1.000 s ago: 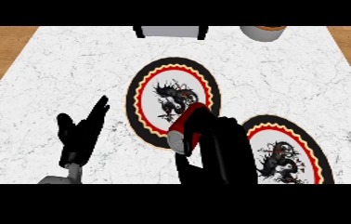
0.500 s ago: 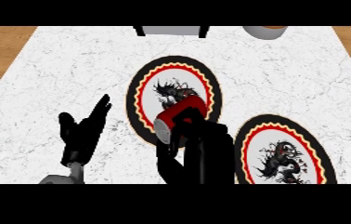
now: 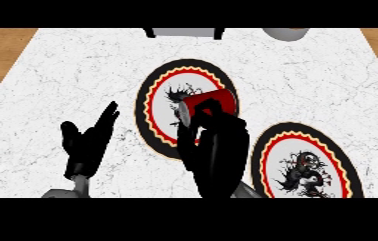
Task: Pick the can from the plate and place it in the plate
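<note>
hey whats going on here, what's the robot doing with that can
The right hand has its fingers curled round the red can, which sits tilted over the yellow-trimmed plate in the middle of the counter. A second, red-trimmed plate lies to its right with nothing on it. The left hand rests open at the lower left.
</note>
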`<move>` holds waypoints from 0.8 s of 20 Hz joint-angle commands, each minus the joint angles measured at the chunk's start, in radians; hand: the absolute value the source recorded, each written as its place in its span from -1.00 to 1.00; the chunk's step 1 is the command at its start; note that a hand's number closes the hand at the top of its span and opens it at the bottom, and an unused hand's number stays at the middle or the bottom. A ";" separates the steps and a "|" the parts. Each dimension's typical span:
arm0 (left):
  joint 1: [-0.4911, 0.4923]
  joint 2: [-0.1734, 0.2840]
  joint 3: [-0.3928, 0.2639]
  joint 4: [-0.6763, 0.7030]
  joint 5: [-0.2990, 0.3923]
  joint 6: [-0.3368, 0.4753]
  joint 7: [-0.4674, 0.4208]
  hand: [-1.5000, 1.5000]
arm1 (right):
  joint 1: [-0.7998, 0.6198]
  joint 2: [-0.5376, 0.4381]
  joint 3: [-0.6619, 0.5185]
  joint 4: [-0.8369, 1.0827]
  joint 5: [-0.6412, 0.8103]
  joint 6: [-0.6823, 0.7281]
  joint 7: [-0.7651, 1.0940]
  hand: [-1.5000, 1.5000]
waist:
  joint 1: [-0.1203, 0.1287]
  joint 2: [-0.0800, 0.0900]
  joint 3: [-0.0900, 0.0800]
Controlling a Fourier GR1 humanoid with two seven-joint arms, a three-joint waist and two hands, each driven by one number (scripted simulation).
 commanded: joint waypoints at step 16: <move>0.019 -0.034 -0.028 0.020 -0.014 -0.009 0.004 0.00 | -0.202 0.010 -0.305 0.553 -0.304 -0.204 0.079 -1.00 | 0.022 0.020 -0.004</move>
